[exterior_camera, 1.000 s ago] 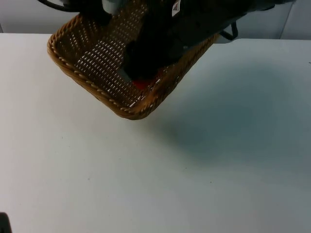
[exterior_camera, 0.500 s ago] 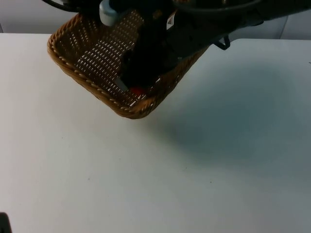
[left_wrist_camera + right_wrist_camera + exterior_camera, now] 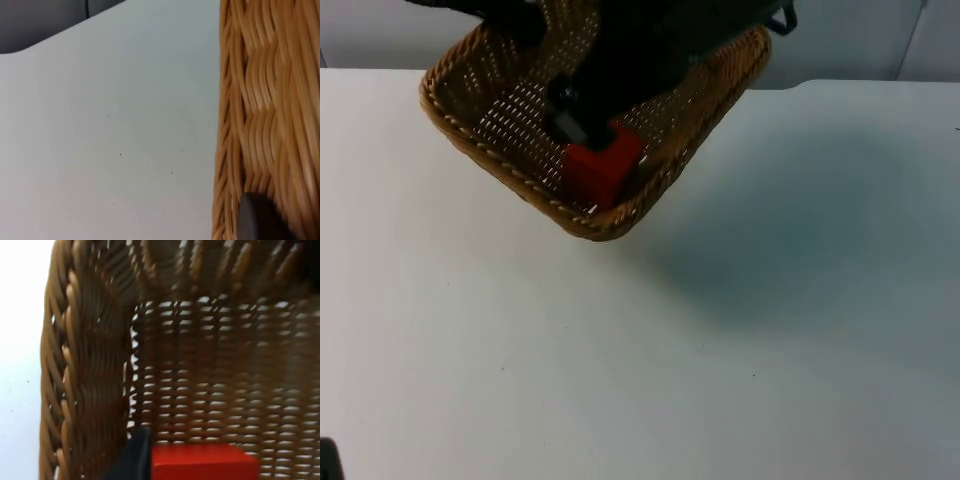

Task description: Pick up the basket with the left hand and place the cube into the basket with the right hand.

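Note:
The brown wicker basket (image 3: pixel 500 165) hangs tilted above the table's far side, with my left gripper (image 3: pixel 515 18) shut on its far rim. In the left wrist view the woven wall (image 3: pixel 260 100) runs beside a black fingertip (image 3: pixel 256 219). A red cube (image 3: pixel 603 166) lies inside the basket by its near corner. My right gripper (image 3: pixel 580 118) is open just above and behind the cube, inside the basket. In the right wrist view the cube (image 3: pixel 200 462) rests on the mesh floor next to one black fingertip (image 3: pixel 136 452), with the basket wall (image 3: pixel 85 365) beside it.
White table top (image 3: pixel 640 350) stretches out in front of and beside the basket, under a broad soft shadow (image 3: pixel 790 250). The grey partition wall (image 3: pixel 850 40) closes off the far edge. A small dark object (image 3: pixel 326 458) sits at the near left edge.
The right gripper has lifted back off the cube and let it go. The cube, mostly hidden under the fingers before, now lies in plain sight in the basket. The basket has barely moved.

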Tool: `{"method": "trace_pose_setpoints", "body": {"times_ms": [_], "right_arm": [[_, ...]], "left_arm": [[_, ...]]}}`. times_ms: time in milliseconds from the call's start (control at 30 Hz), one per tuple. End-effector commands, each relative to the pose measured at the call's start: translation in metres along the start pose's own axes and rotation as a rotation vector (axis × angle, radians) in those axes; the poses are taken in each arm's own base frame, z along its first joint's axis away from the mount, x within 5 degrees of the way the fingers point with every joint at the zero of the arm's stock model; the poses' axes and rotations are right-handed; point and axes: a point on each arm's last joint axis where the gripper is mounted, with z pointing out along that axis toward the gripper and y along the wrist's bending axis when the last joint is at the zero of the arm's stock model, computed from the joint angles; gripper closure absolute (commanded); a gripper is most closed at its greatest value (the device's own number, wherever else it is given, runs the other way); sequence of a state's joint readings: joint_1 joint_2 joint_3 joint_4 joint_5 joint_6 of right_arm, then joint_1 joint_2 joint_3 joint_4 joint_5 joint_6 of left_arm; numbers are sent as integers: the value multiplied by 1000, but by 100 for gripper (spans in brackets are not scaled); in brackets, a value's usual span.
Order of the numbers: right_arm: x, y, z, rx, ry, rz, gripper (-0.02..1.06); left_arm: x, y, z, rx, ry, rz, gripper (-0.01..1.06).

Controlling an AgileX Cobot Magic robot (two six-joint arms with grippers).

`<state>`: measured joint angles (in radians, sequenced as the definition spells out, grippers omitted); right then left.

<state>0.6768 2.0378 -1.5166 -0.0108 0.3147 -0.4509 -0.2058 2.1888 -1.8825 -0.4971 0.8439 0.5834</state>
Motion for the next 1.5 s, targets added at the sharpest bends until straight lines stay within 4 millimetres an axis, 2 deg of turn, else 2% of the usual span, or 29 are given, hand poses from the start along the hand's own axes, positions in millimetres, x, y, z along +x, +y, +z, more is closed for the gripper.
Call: {"method": "trace_pose_setpoints", "body": {"times_ms": [0, 67, 100, 200, 233, 267, 300, 367, 400, 533, 567, 667, 700, 733, 867, 900, 967, 1000, 1033, 1167, 1200, 1267, 1300, 1367, 1467], "right_arm": [[-19, -7, -22, 32, -48, -38, 20], [-23, -11, -36, 42, -32, -51, 43], [-23, -11, -36, 42, -32, -51, 43], [-22, -22, -57, 75, 25, -36, 82], [-22, -22, -57, 75, 25, -36, 82], [-17, -31, -66, 103, 58, -4, 101], [-12, -36, -72, 122, 80, 27, 105], [1, -46, -83, 138, 174, 74, 105], [1, -46, -83, 138, 174, 74, 105], [34, -57, -101, 142, 361, 210, 105], [34, -57, -101, 142, 361, 210, 105], [61, -61, -114, 161, 432, 318, 105], [77, -62, -122, 172, 462, 370, 105], [77, -62, -122, 172, 462, 370, 105], [116, -63, -147, 215, 526, 506, 105], [116, -63, -147, 215, 526, 506, 105], [134, -63, -162, 235, 545, 548, 105], [145, -61, -175, 255, 548, 583, 105], [145, -61, -175, 255, 548, 583, 105], [165, -64, -218, 367, 463, 717, 105], [165, -64, -218, 367, 463, 717, 105], [173, -64, -241, 419, 427, 763, 105], [176, -60, -260, 452, 384, 803, 105], [178, -58, -266, 463, 370, 818, 105], [185, -37, -304, 514, 266, 910, 105]], "left_arm": [[-6, -8, -7, 21, -18, 10, 105], [-6, -8, -7, 21, -18, 10, 105], [-6, -8, -7, 21, -18, 10, 105], [-6, -8, -7, 21, -18, 10, 105], [-6, -8, -7, 21, -18, 10, 105], [-6, -8, -7, 21, -18, 10, 105], [-6, -8, -7, 21, -18, 10, 105], [-6, -8, -7, 21, -18, 10, 105], [-6, -8, -7, 21, -18, 10, 105], [-6, -8, -7, 21, -18, 10, 105], [-6, -8, -7, 21, -18, 10, 105], [-6, -8, -7, 21, -18, 10, 105], [-6, -8, -7, 21, -18, 10, 105], [-6, -8, -7, 21, -18, 10, 105], [-6, -8, -7, 21, -18, 10, 105], [-6, -8, -7, 21, -18, 10, 105], [-6, -8, -7, 21, -18, 10, 105], [-6, -8, -7, 21, -18, 10, 105], [-6, -8, -7, 21, -18, 10, 105], [-6, -8, -7, 21, -18, 10, 105], [-6, -8, -7, 21, -18, 10, 105], [-6, -8, -7, 21, -18, 10, 105], [-6, -8, -7, 21, -18, 10, 105], [-6, -8, -7, 21, -18, 10, 105], [-6, -8, -7, 21, -18, 10, 105]]}}
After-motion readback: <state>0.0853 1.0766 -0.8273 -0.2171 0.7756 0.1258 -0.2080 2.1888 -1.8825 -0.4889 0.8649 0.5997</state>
